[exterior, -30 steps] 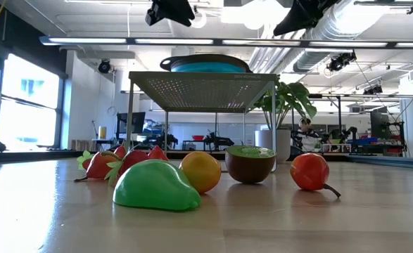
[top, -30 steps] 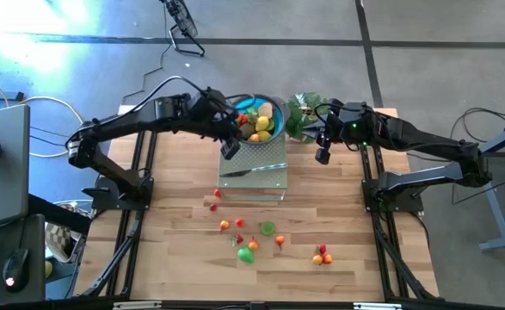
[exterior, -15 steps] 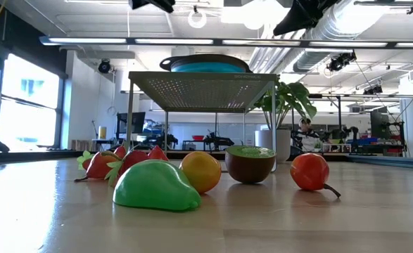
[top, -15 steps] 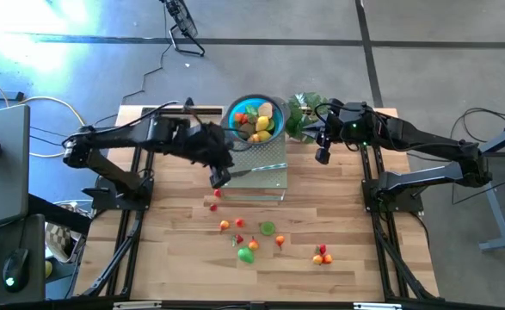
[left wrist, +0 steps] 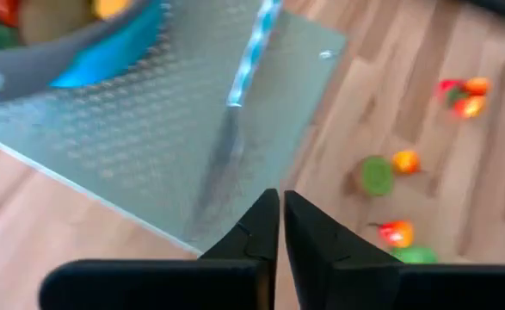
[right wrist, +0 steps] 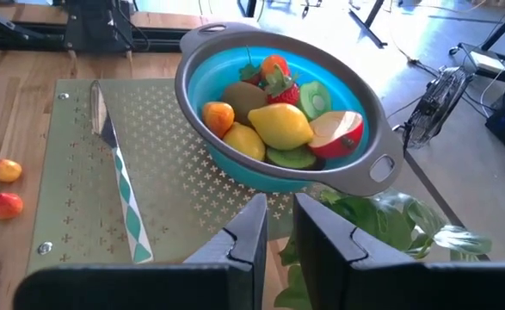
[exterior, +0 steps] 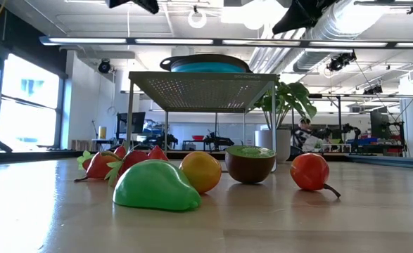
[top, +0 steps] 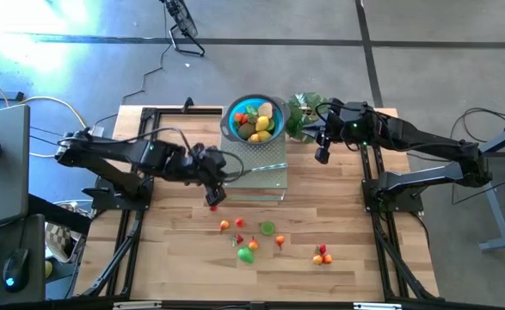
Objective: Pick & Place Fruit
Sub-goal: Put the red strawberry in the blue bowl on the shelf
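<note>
Blue bowl blurred and cut off in the left wrist view (contents indistinct)

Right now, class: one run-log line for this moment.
left claw: shut, empty | right claw: waiting by bowl | fruit: several on table

The wooden table carries a perforated metal stand and scattered toy fruit.
</note>
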Controlling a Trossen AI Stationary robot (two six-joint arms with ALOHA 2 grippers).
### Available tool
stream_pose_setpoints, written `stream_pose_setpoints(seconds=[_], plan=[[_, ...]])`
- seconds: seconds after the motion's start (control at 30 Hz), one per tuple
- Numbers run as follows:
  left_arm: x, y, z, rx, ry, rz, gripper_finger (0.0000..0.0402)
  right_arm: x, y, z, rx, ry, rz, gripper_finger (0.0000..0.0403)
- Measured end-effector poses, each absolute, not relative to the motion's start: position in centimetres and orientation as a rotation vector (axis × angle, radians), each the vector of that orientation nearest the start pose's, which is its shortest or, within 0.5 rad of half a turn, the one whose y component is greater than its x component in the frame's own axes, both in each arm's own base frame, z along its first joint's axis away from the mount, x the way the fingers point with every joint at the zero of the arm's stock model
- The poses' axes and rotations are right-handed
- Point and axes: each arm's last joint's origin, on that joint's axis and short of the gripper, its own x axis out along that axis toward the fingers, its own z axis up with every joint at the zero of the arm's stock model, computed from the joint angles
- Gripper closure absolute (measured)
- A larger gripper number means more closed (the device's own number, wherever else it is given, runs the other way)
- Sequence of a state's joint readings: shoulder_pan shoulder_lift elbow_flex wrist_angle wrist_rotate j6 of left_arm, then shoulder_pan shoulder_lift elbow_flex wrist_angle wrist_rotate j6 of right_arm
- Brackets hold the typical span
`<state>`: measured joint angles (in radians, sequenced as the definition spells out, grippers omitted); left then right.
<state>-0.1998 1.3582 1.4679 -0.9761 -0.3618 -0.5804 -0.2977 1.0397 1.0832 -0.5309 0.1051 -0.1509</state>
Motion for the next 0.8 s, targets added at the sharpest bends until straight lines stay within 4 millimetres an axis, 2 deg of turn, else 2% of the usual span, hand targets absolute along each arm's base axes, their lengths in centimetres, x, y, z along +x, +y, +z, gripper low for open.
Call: stream_pose_setpoints(seconds=[0.13,0.43,0.8], plan=[[25.8,-5.4,36.9,-0.34,0.756,0.392,0.0395,20.4,-6.6,35.7,-0.099,0.513,-0.357,0.035],[25.0,-8.1,37.1,-0.371,0.679,0.43,0.0401,20.4,-6.6,35.8,-0.101,0.497,-0.358,0.035],[23.8,-11.0,37.0,-0.552,0.659,0.419,0.0401,20.4,-6.6,35.8,-0.1,0.497,-0.355,0.035]])
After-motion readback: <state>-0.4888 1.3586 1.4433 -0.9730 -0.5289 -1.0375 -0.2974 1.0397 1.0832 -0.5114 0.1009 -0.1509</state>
